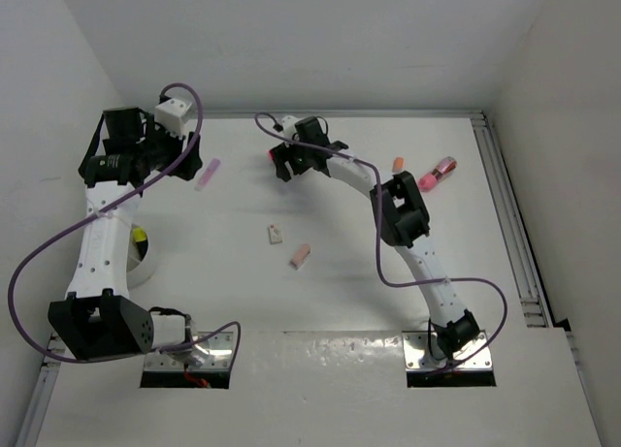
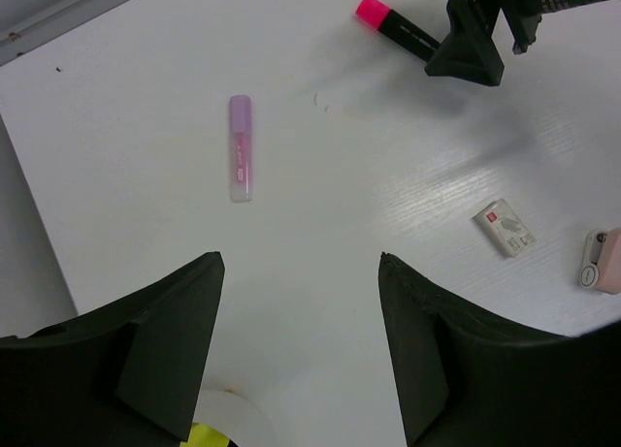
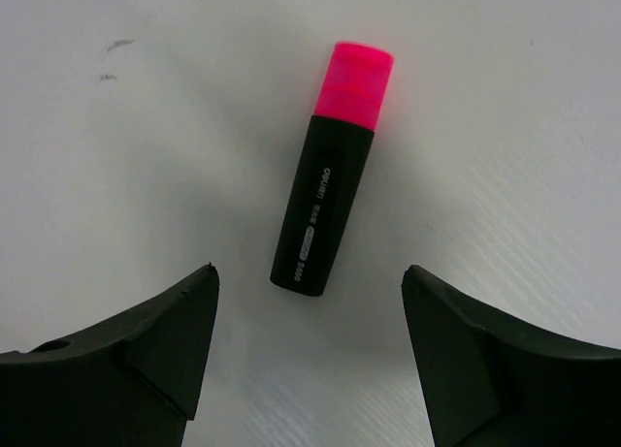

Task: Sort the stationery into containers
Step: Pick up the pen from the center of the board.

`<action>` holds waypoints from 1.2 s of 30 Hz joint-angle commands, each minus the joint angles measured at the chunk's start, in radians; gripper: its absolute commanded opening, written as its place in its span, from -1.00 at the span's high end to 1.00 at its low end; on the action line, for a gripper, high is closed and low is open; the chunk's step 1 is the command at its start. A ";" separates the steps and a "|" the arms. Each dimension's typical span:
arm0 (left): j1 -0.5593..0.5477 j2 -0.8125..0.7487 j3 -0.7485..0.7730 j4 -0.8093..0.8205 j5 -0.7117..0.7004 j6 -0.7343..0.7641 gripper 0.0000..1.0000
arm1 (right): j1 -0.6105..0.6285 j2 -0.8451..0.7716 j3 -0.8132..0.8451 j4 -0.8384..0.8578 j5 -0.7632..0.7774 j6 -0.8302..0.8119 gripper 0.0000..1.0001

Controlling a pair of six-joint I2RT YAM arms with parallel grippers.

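My right gripper [image 1: 284, 160] is open and hovers just above a black highlighter with a pink cap [image 3: 325, 214], which lies on the table a little ahead of the fingertips [image 3: 310, 277]. The left wrist view shows that highlighter too [image 2: 393, 25]. My left gripper [image 1: 136, 156] is open and empty [image 2: 301, 272], held high beyond the round white tub [image 1: 147, 265], whose rim [image 2: 233, 413] shows with something yellow [image 2: 206, 435] inside. A pale purple highlighter [image 1: 208, 173] lies ahead of it [image 2: 240, 148]. A long pink item [image 1: 441, 171] is at the far right.
A whitish eraser [image 1: 277, 234] and a pink stapler [image 1: 300, 256] lie mid-table, and both show in the left wrist view [image 2: 505, 227] [image 2: 604, 263]. An orange-capped marker [image 1: 397, 164] lies near the long pink item. White walls enclose the table, with a rail [image 1: 509, 224] along the right edge.
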 commanded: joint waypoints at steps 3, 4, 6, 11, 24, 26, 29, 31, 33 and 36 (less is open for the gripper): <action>-0.011 -0.005 0.016 0.005 -0.034 -0.016 -0.43 | 0.008 0.049 0.052 0.106 0.032 -0.021 -0.37; -0.011 -0.001 0.019 0.004 -0.037 -0.019 -0.43 | 0.010 0.057 0.055 0.112 0.039 -0.029 -0.32; -0.011 0.010 0.024 0.001 -0.048 -0.019 -0.43 | 0.010 0.078 0.078 0.108 0.067 -0.027 -0.23; -0.014 0.044 0.047 0.002 -0.054 -0.039 -0.43 | 0.033 0.088 0.092 0.094 0.138 -0.117 -0.06; -0.019 0.024 0.025 -0.004 -0.054 -0.091 -0.41 | 0.053 -0.074 -0.148 0.011 0.061 -0.141 1.00; -0.018 -0.017 -0.008 0.045 -0.048 -0.138 -0.39 | 0.044 -0.172 -0.222 0.037 0.030 -0.104 1.00; -0.018 -0.106 -0.122 0.122 -0.009 -0.224 -0.40 | 0.035 -0.295 -0.304 0.011 -0.029 -0.072 1.00; -0.019 -0.181 -0.227 0.214 0.039 -0.333 -0.41 | 0.035 -0.358 -0.345 -0.009 -0.051 0.002 1.00; -0.016 -0.223 -0.294 0.293 0.087 -0.428 -0.42 | 0.039 -0.450 -0.387 -0.009 -0.079 0.043 1.00; -0.014 -0.251 -0.384 0.344 0.190 -0.519 -0.43 | 0.050 -0.544 -0.419 -0.010 -0.112 0.103 1.00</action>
